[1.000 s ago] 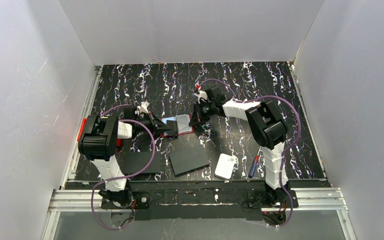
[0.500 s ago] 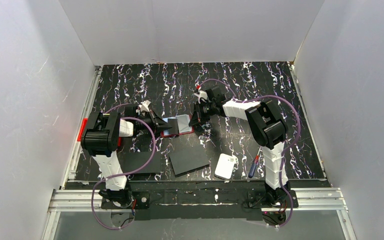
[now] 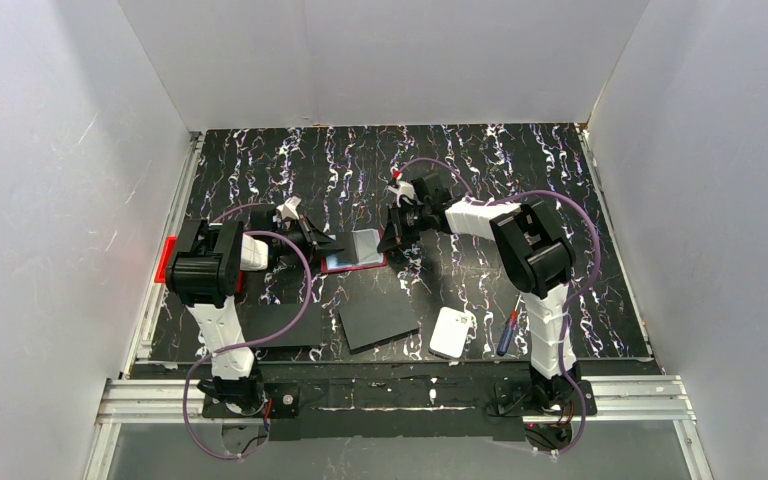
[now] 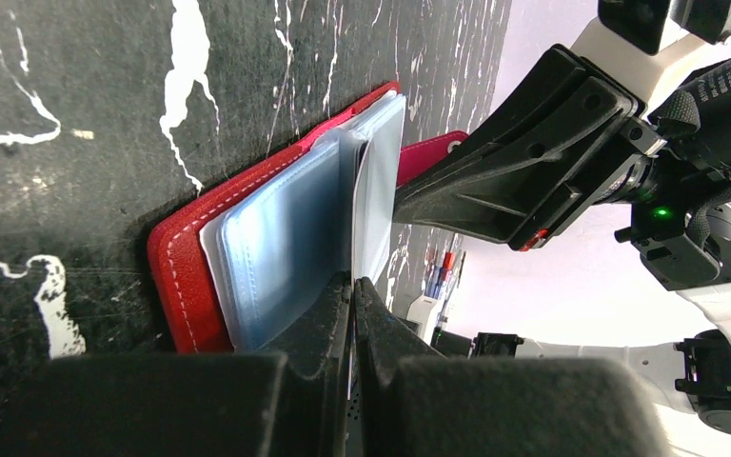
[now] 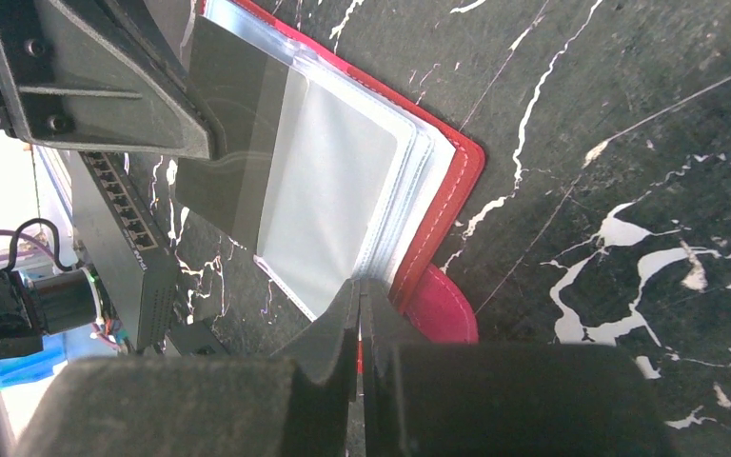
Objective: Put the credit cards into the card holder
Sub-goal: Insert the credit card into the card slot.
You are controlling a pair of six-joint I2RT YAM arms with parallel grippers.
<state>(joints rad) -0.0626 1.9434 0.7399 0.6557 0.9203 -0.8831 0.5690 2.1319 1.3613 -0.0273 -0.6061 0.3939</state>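
Card holder [image 5: 464,176] open on the worktop [image 3: 480,165], credit card [image 5: 343,181] partly in its sleeves; right pincer [image 5: 359,284], clamped on the sleeve edge [image 5: 381,249], anchors it; left pincer [image 4: 353,282], closed on the card, slides it into a pocket

Black tabletop [image 3: 500,180] with white marbling. Two black flat things near the front edge: one central [image 3: 378,320], tilted; one to its left [image 3: 280,325]. White rounded-square pad [image 3: 452,332] right of them, screwdriver [image 3: 507,332] just beside it. Red bin [image 3: 166,258] at the left edge.
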